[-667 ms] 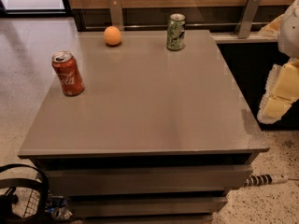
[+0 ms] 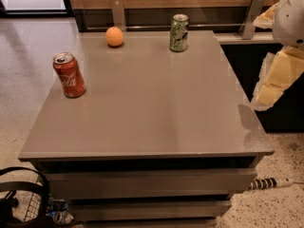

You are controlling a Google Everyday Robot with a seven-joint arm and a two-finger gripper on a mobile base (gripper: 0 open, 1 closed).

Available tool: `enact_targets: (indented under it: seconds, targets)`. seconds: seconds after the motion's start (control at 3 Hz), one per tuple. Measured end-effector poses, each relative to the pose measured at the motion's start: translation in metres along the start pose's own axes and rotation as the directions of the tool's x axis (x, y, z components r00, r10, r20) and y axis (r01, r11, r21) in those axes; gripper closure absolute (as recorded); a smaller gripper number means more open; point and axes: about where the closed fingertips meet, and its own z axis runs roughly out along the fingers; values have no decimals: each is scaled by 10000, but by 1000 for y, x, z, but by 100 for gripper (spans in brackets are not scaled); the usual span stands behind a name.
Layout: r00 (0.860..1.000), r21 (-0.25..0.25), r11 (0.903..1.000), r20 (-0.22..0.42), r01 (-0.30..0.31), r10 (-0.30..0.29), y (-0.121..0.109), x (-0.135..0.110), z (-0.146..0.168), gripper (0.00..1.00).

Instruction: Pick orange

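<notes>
The orange point(image 2: 114, 36) is a small round fruit sitting at the far left of the grey table top point(image 2: 152, 108), close to the back edge. My gripper point(image 2: 277, 82), with cream and white parts, hangs at the right edge of the view, beside the table's right side and far from the orange. It holds nothing that I can see.
A red cola can point(image 2: 69, 75) stands upright on the left side of the table. A green can point(image 2: 179, 33) stands upright at the back, right of the orange. A wooden wall with metal brackets point(image 2: 117, 11) runs behind the table. A black wire basket point(image 2: 21, 198) sits on the floor at the lower left.
The gripper has shifted slightly up and to the left at the right edge. The orange and both cans have not moved.
</notes>
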Motion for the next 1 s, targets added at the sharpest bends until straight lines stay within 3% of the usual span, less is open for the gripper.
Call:
enact_targets:
  seconds: [0.33, 0.67, 1.0]
  targets:
    - [9946, 397, 9991, 1031, -115, 74, -29, -35, 13, 0]
    - [9702, 1024, 9899, 2314, -982, 723, -54, -78, 28, 0]
    - [9036, 1247, 9605, 3870, -2488, 1838, -75, -112, 53, 0]
